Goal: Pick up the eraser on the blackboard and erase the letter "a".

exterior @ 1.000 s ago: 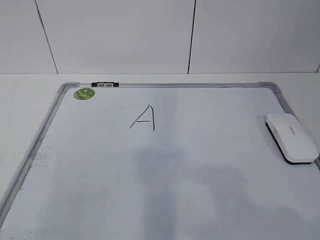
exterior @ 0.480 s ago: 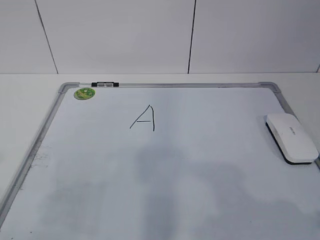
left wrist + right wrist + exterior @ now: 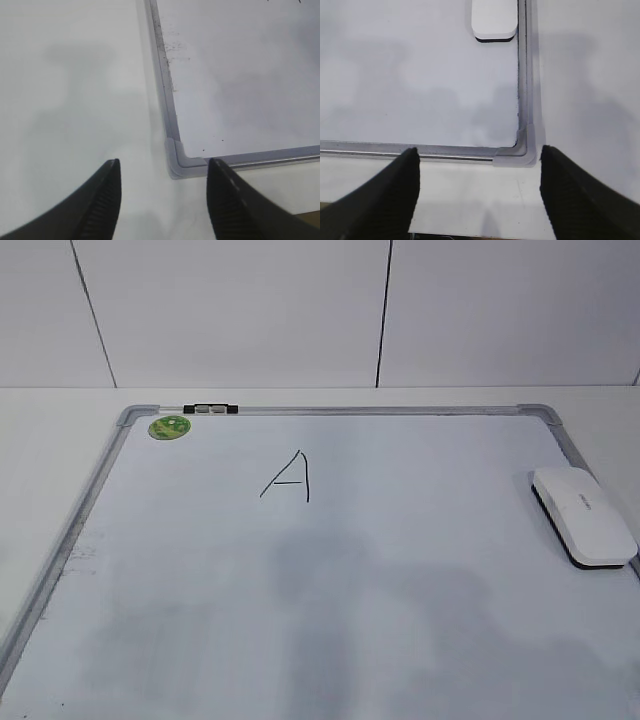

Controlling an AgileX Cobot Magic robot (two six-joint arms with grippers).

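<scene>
The eraser (image 3: 583,517), a white oblong block with a black underside, lies on the blackboard (image 3: 400,560) against its right frame edge. Its near end also shows at the top of the right wrist view (image 3: 494,17). A lowercase "a" shows in no view; the only writing is a larger capital "A" (image 3: 288,478). My left gripper (image 3: 164,162) is open and empty above the board's near left corner (image 3: 176,160). My right gripper (image 3: 479,150) is open and empty above the near right corner (image 3: 522,150), well short of the eraser. Neither gripper shows in the exterior view.
A round green sticker (image 3: 169,427) sits at the board's far left corner, with a small black-and-white clip (image 3: 210,409) on the top frame. The board lies on a white table (image 3: 75,100). A white panelled wall (image 3: 300,310) stands behind.
Nothing has clearly moved; only the faint shadows on the lower part of the board have shifted slightly.
</scene>
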